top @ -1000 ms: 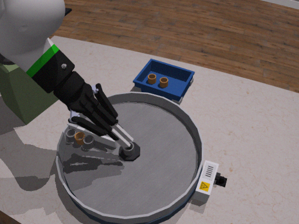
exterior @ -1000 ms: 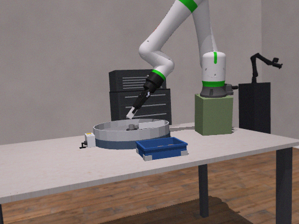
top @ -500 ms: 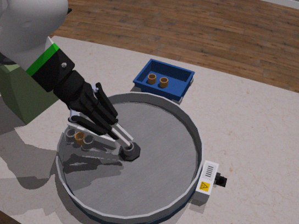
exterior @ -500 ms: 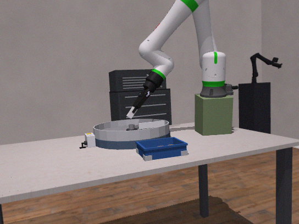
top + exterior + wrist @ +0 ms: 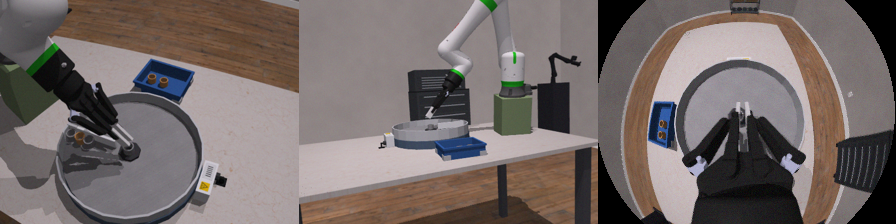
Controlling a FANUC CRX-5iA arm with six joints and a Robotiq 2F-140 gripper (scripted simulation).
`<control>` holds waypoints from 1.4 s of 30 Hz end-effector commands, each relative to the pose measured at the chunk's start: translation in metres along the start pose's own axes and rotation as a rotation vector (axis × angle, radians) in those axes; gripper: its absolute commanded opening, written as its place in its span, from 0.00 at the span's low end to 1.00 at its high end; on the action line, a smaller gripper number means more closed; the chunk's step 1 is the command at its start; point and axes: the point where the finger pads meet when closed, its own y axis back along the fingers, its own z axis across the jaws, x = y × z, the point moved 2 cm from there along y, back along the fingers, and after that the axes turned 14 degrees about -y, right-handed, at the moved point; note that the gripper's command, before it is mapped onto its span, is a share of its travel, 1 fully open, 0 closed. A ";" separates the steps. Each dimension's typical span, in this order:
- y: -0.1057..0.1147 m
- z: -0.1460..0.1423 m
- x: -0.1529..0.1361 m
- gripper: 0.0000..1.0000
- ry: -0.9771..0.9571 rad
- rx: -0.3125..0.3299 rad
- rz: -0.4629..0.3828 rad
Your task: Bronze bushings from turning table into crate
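Hovering slightly open and empty, the pincer [image 5: 129, 140] hides from the wrist view a bronze bushing [image 5: 79, 137] (top view shows it).

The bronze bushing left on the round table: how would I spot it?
Find the big grey turning table beside the blue crate. By its left rim, beneath the black claw, three small rings sit in a row. The middle bronze bushing is orange-brown; both neighbours are grey steel.
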 end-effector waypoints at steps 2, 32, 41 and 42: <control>0.000 0.000 0.000 0.07 0.000 0.000 0.000; 0.000 0.000 0.000 0.07 0.000 0.000 0.000; 0.050 0.023 -0.055 0.06 0.000 0.000 0.000; 0.050 0.023 -0.055 0.06 0.000 0.000 0.000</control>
